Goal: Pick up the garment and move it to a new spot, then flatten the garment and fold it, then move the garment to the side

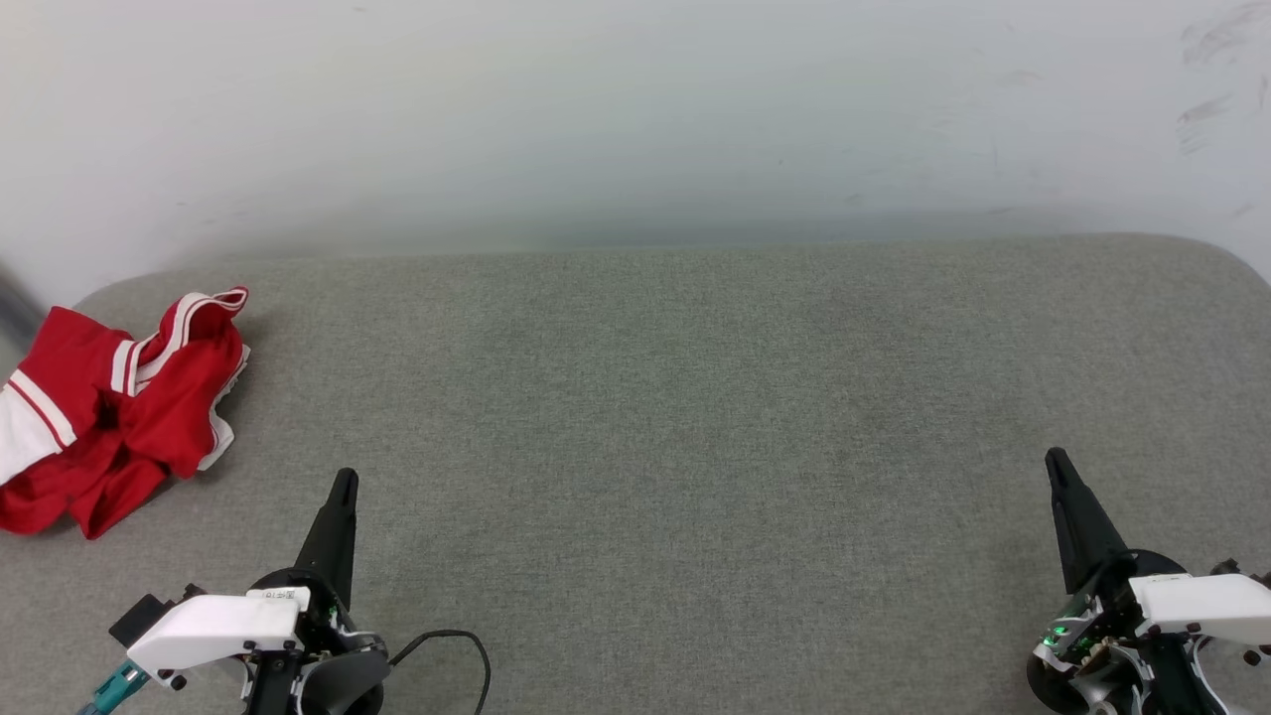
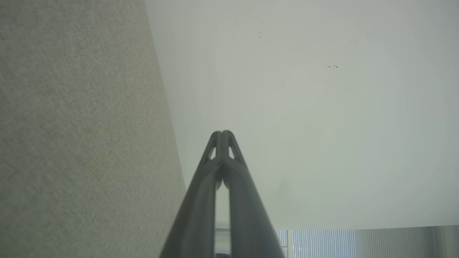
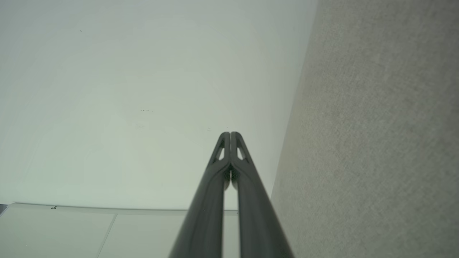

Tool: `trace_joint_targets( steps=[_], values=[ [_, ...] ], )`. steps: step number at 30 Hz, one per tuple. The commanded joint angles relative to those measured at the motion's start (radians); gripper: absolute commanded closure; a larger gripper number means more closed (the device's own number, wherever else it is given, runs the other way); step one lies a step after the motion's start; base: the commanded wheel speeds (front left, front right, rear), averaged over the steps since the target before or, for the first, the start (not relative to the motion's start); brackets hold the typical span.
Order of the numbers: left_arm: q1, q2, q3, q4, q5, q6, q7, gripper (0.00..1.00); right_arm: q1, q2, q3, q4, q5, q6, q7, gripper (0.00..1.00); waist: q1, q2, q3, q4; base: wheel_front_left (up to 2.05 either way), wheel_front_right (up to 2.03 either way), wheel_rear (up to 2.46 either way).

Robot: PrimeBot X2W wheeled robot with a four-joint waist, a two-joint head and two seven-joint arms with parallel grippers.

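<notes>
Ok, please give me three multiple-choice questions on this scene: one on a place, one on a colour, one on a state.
1. Where on the grey surface does the garment lie? A) far left B) centre C) far right
2. What is its main colour? A) blue B) red C) green
3. How are the left tool and right tool? A) shut, empty B) wide open C) holding cloth
1 A: it lies at the left edge. 2 B: red cloth, white trim. 3 A: both closed, nothing held.
</notes>
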Motion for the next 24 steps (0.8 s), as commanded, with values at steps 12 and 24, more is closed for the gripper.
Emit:
trace_joint_targets(
  steps=[12, 24],
  values=[
    [0.038, -0.002, -0.011, 0.003, 0.024, 0.001, -0.032, 0.0, 0.032, 0.0, 0.021, 0.01, -0.025, 0.0, -0.03, 0.0, 0.0, 0.0, 0.001, -0.001, 0.0, 0.0, 0.0],
    [0.064, -0.002, 0.006, -0.036, 0.093, 0.0, -0.088, 0.0, 0.037, 0.001, 0.044, -0.003, -0.136, 0.0, -0.087, 0.0, 0.0, 0.0, 0.003, -0.001, 0.0, 0.0, 0.0]
  ],
)
